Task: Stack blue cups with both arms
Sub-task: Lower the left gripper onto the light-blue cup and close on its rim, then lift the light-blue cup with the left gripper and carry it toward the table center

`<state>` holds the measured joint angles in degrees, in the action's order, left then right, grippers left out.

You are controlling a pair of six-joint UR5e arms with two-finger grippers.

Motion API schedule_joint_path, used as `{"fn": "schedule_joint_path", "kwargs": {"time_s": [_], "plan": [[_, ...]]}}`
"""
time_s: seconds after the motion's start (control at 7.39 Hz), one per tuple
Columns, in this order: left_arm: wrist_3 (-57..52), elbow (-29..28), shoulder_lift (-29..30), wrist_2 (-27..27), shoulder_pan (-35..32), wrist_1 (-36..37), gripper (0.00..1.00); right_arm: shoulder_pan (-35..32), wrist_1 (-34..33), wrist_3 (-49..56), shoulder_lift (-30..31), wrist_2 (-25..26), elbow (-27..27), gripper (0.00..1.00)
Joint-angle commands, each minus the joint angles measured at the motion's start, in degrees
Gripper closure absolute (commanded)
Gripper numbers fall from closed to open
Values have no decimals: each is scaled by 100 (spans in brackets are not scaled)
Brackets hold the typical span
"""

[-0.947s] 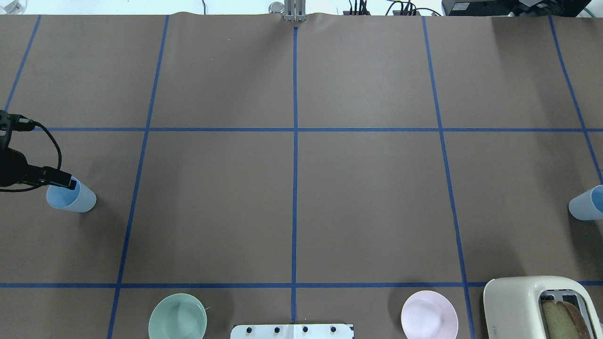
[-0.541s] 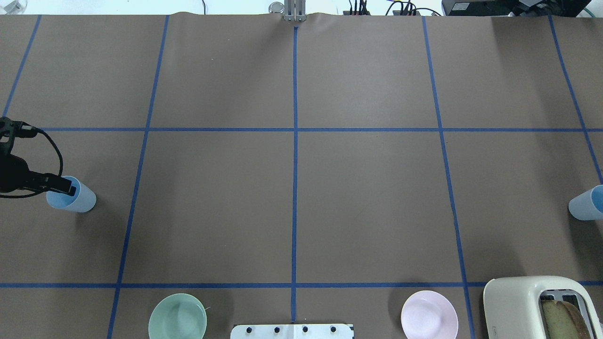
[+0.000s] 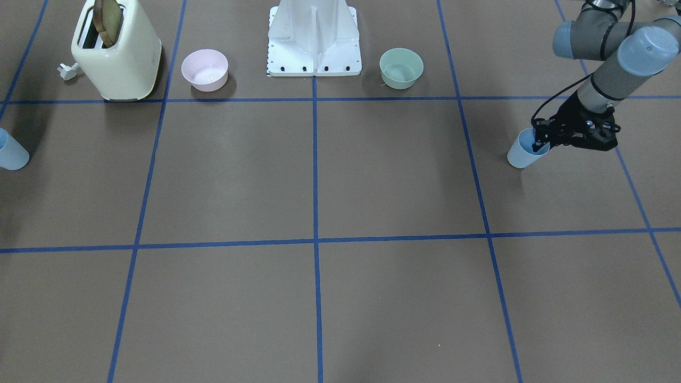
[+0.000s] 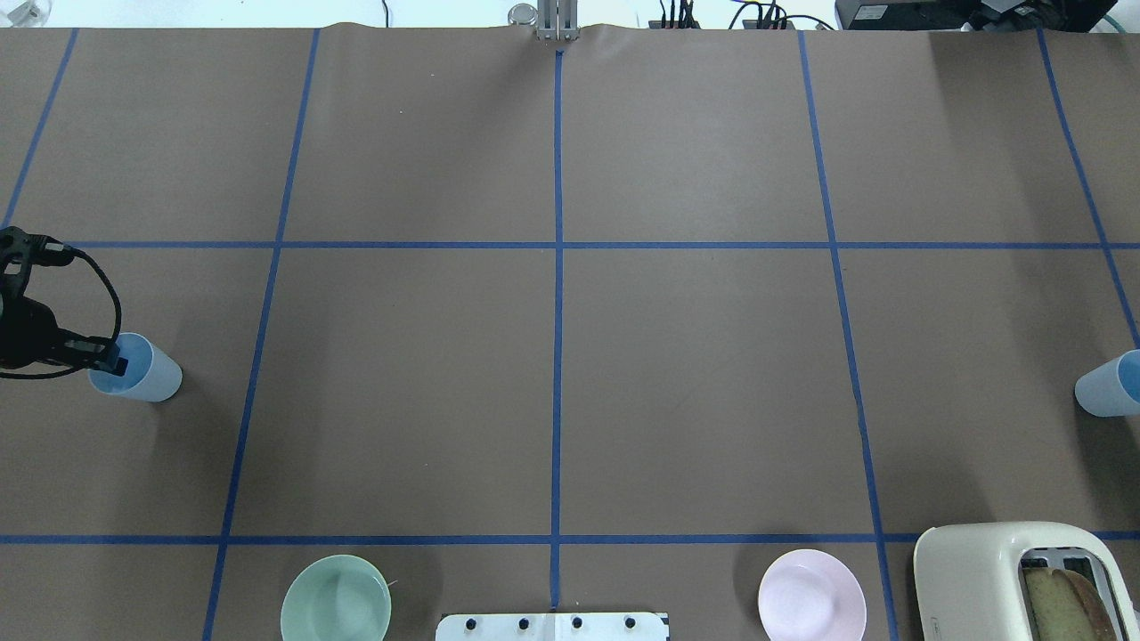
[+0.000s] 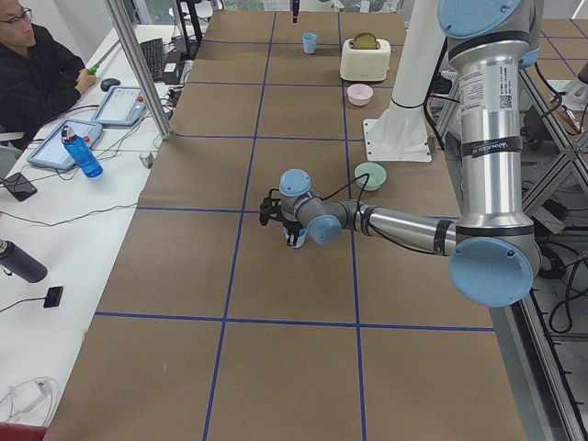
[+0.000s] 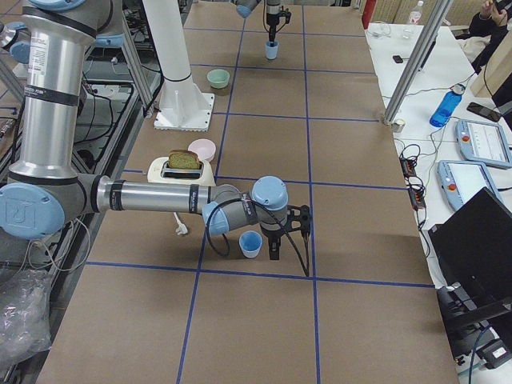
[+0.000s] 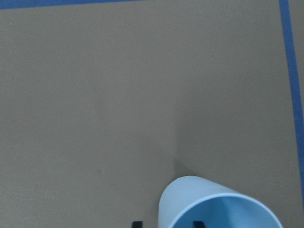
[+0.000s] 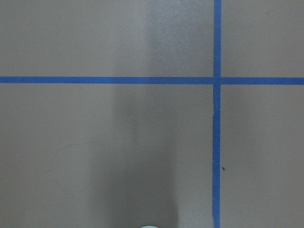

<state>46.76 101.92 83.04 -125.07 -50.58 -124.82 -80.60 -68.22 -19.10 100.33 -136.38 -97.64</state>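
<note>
One pale blue cup stands upright at the table's left edge, also in the front view. My left gripper is at its rim. In the left wrist view the gripper has one fingertip inside the cup and one outside, with the wall between them, and the jaws stand apart. The second blue cup stands at the right edge. My right gripper hangs just beside that cup, and it is open.
A cream toaster with a bread slice stands at the near right. A pink bowl and a pale green bowl flank the white pedestal base. Operators' desks with a blue bottle lie beyond the far edge.
My left gripper has shifted slightly and dropped lower, so its finger now sits just inside the cup's near wall. Both cups have stayed in place.
</note>
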Motion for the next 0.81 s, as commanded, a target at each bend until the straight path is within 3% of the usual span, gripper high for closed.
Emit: {"fn": "schedule_joint_path", "kwargs": {"time_s": [0.0,0.14,0.27,0.54,0.68], "plan": [[-10,39,80,-52,13,45,100,9,10,-189,13,6,0,0],[-1,56,325,-236,5,211,100,35,28,-295,4,23,9,0],[34,300,832,-507,-30,1065,100,61,28,-279,13,41,52,0],[78,828,2602,-493,-57,3819,100,236,28,-253,65,67,88,0],[261,795,3430,-466,-31,4712,100,298,28,-244,109,67,96,0]]}}
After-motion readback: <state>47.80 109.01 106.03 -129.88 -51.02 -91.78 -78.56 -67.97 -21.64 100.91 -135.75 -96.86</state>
